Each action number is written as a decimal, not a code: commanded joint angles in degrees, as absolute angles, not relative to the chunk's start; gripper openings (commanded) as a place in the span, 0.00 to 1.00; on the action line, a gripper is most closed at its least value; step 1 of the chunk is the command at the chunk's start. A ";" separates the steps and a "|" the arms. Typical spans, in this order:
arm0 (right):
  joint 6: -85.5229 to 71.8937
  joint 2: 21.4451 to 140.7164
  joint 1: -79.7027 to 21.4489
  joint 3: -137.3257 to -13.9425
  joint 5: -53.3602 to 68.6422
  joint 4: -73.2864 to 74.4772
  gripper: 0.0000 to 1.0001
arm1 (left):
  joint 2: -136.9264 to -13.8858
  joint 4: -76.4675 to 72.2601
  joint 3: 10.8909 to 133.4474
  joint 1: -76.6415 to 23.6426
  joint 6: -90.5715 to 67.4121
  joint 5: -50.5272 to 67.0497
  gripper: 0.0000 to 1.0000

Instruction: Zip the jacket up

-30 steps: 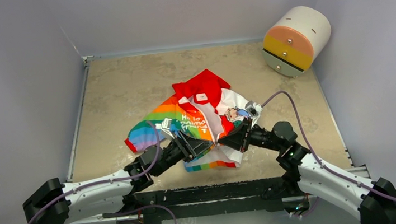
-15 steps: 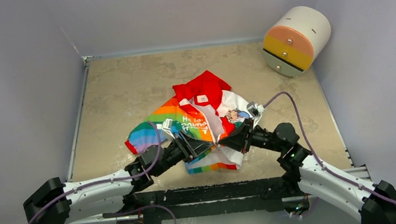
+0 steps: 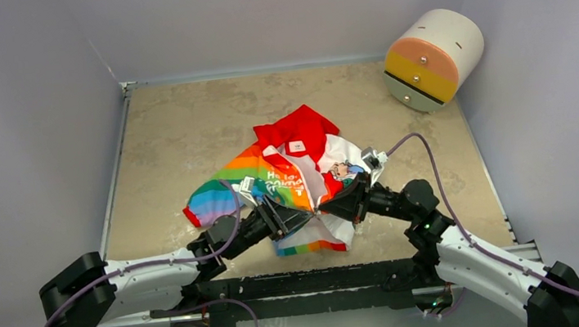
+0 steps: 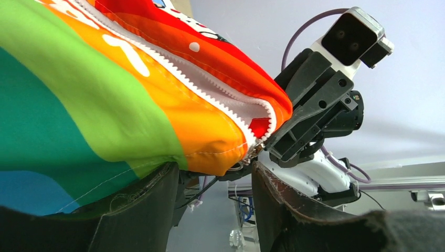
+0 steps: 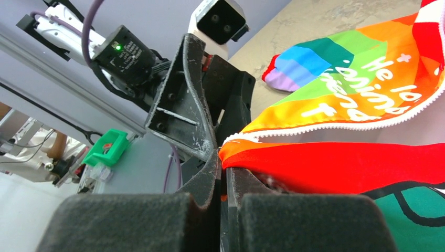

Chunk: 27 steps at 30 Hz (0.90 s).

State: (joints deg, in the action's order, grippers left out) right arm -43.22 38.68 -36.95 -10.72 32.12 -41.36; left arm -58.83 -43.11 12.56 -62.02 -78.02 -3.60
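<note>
Jacket (image 3: 288, 176) lies rumpled, rainbow-striped, its white zipper (image 4: 210, 97) apparently open.

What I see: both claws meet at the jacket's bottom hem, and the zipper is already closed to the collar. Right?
Not closed. The left claw and right claw do meet at the bottom hem of the jacket, but the zipper is open; the left wrist view shows its two tooth rows apart.

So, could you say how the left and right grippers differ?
The left gripper has fingers apart under the rainbow panel; the right gripper is pinched shut on the red edge. Left reaches from the rainbow side, right from the bear-print side. Both meet at the jacket's zipper bottom.
</note>
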 commanded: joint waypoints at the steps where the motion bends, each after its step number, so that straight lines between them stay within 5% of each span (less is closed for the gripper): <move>1: -44.66 37.56 -36.99 -10.91 33.73 -46.65 0.00 | -59.77 -54.21 11.16 -62.23 -79.91 -2.38 0.52; 27: -47.42 38.85 -37.13 -8.88 35.25 -51.89 0.00 | -62.38 -60.15 11.75 -62.27 -79.45 -0.26 0.31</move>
